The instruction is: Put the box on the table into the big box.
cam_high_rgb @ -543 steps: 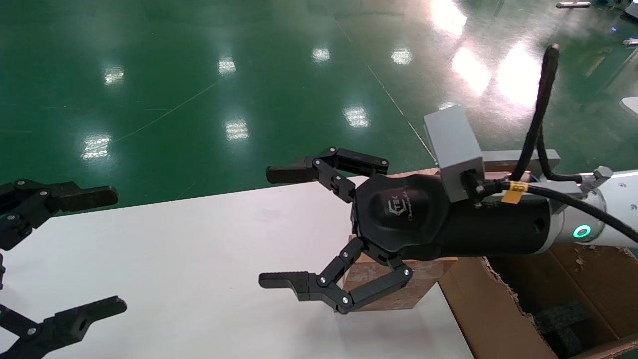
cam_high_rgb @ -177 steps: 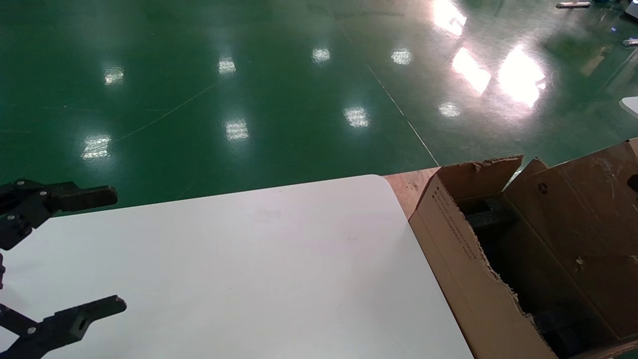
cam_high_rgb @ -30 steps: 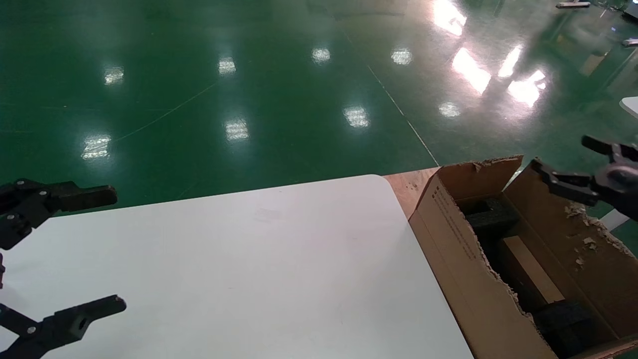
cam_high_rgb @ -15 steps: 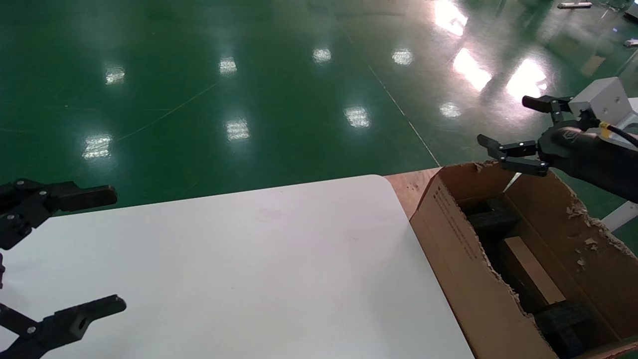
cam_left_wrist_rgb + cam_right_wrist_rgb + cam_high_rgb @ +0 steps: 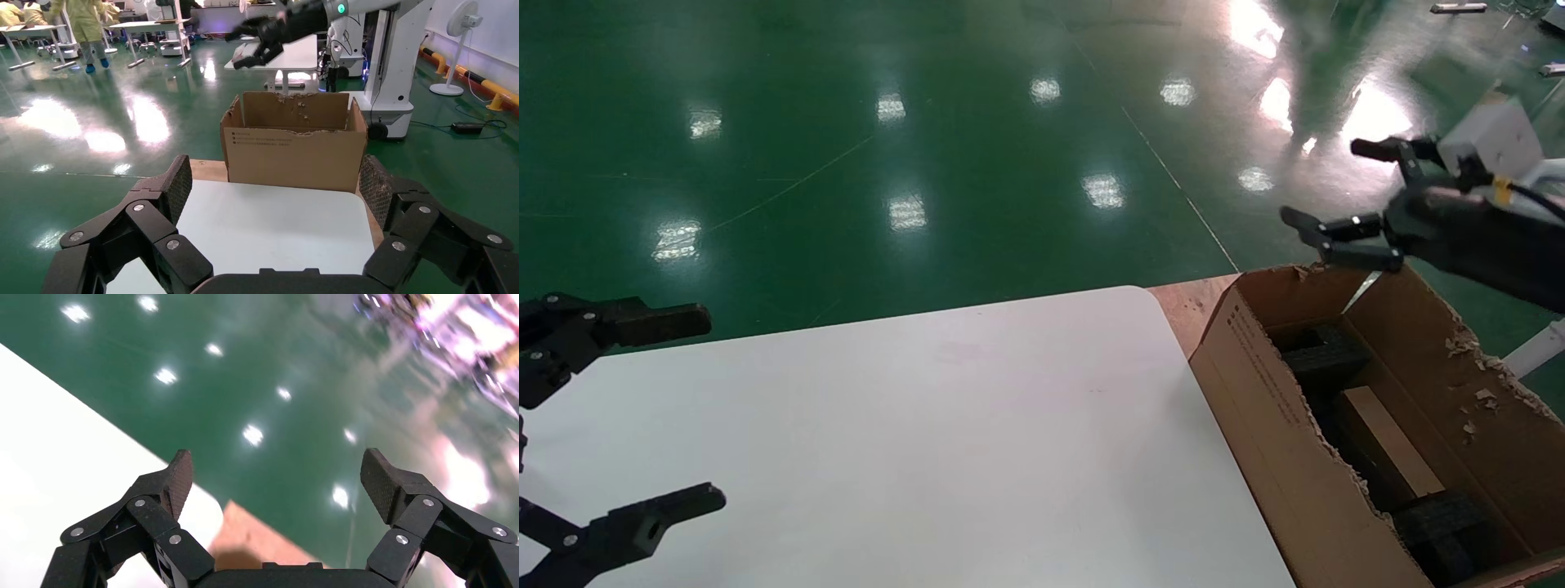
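Head view: the box (image 5: 1387,445), a small rectangular brown cardboard piece, lies inside the big box (image 5: 1287,425), wedged between black foam blocks (image 5: 1324,353); its lower end shows past the carton's ragged torn front wall, and the carton itself is cut off at the right and bottom edges. The big box stands just beside the white tabletop (image 5: 911,441), at its rounded corner, with small black print on the side facing it. The right gripper (image 5: 1328,184) hangs above the carton's far rim, fingers spread wide and holding nothing; its arm is blurred. The left gripper (image 5: 641,416) sits parked at the tabletop's left edge, likewise spread and empty, partly cut off. Left wrist view: the left gripper's (image 5: 278,190) textured black fingers frame the tabletop (image 5: 275,220) and the big box (image 5: 294,153) beyond; the carton's interior is hidden by its printed wall, and the right gripper (image 5: 251,46) shows above it. Right wrist view: the right gripper (image 5: 275,478) stands wide apart over glossy green floor (image 5: 257,373); the background is blurred, and only a white strip of tabletop (image 5: 61,435) shows.
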